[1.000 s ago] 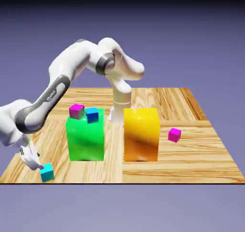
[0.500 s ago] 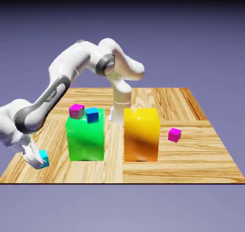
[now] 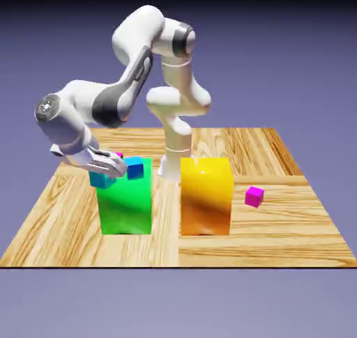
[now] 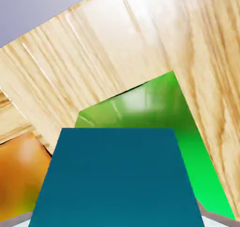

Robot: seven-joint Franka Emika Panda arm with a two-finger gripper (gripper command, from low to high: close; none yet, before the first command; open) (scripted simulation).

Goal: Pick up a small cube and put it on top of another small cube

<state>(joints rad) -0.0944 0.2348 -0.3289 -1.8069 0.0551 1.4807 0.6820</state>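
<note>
**Turquoise cube aloft beside the green block**

Turquoise fills the lower half of the hand view: the small cube (image 4: 117, 179) sits large between the fingers and hides them almost entirely, with only slivers of grey at the bottom corners. We read that as the gripper (image 3: 110, 171) pinching the cube. From the exterior view we see the same cube (image 3: 102, 180) clear of the table (image 3: 279, 225), up at the top edge of the green block (image 3: 125, 204), on that block's side toward the exterior view's left. The white arm (image 3: 104, 103) arches over from its base behind the blocks and bends down to the hand.

On top of the green block stands a darker blue cube (image 3: 134, 167), just beside the fingers. A sliver of magenta (image 3: 119, 155) peeks out behind the hand; we cannot tell its full shape from here. Whether the turquoise cube touches the green block or only hangs close to it, we cannot say.

A yellow block (image 3: 206, 196) stands next to the green one, toward the exterior view's right, with a narrow gap between them. Farther right, a small magenta cube (image 3: 254, 196) lies alone on the wood, well apart from the rest.

Through the hand camera we also see the green block (image 4: 187, 128) below the held cube, an orange-yellow surface (image 4: 18, 174) at the lower left, and pale wood grain beyond.
</note>
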